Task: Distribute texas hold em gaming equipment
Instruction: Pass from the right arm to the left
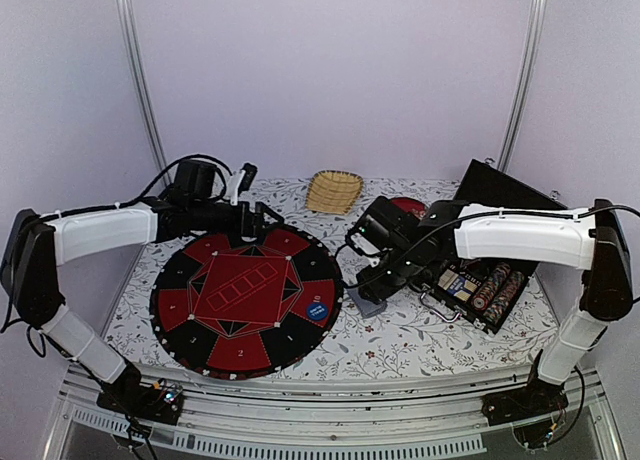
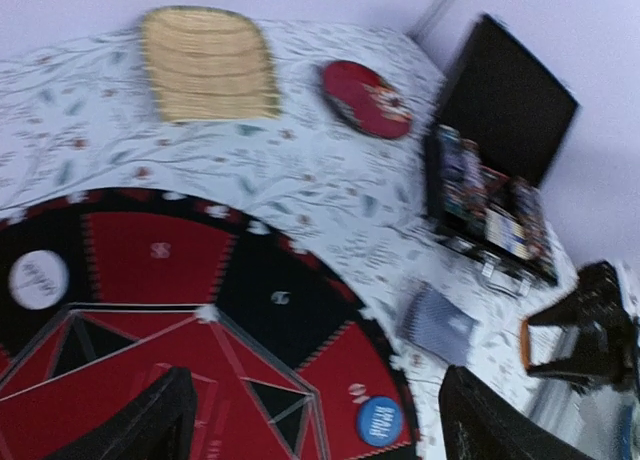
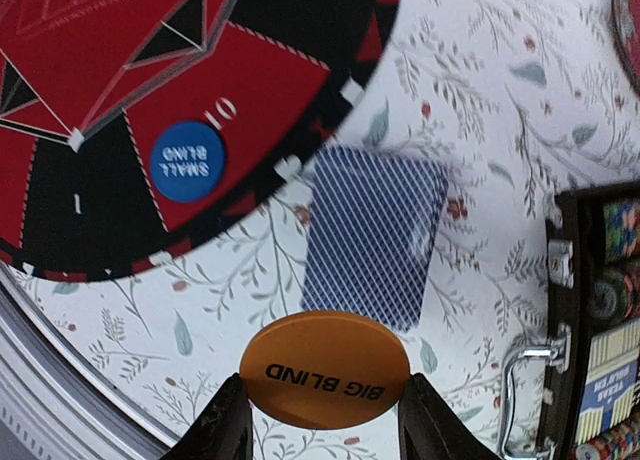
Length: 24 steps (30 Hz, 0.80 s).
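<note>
The orange round plastic "BIG BLIND" button (image 3: 325, 370) is clamped by its rim between the right jaws, hanging over the floral-clothed desk (image 3: 480, 110) just beside the blue-backed deck of playing cards (image 3: 375, 235), which lies off the edge of the round red-and-black felt mat (image 3: 240, 80). The disc looks light, stiff and slick, so a grip across its full width suits it; tilting could let it slip. The right arm (image 1: 520, 235) reaches in low, wrist pitched down. The blue round "SMALL BLIND" button (image 3: 187, 160) lies on a red sector. Farther off, the left arm (image 1: 100, 230) stretches over the mat's far rim, the left jaws wide apart and empty, a white round button (image 2: 38, 278) on the mat nearby
</note>
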Tool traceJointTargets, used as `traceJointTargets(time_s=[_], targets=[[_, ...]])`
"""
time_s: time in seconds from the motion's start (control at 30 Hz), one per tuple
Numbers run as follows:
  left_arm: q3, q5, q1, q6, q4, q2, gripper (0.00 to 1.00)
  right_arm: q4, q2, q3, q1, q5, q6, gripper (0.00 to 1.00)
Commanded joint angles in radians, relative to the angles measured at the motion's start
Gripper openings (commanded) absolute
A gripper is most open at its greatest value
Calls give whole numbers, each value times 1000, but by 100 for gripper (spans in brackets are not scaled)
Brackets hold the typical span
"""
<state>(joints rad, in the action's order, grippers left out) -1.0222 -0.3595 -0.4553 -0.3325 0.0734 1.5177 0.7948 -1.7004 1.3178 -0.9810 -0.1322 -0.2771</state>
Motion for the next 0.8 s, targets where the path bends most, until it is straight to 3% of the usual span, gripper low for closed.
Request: traceJointTargets(time_s=[0.0, 0.1, 0.27, 0.43, 0.77], targets=[[2, -377, -63, -42, -106, 59, 86, -188, -15, 46, -45, -113, 141, 31], [40, -475, -71, -131, -236, 85, 86, -307, -34, 57, -48, -158, 241, 31], [42, -508, -105, -174, -300, 129, 90, -448, -51, 72, -48, -176, 385, 31], [29, -505, -130, -203, -347, 174, 89, -484, -90, 105, -51, -174, 464, 31], [-11, -501, -143, -201, -336, 229, 64, -483, -118, 140, -61, -177, 522, 31]])
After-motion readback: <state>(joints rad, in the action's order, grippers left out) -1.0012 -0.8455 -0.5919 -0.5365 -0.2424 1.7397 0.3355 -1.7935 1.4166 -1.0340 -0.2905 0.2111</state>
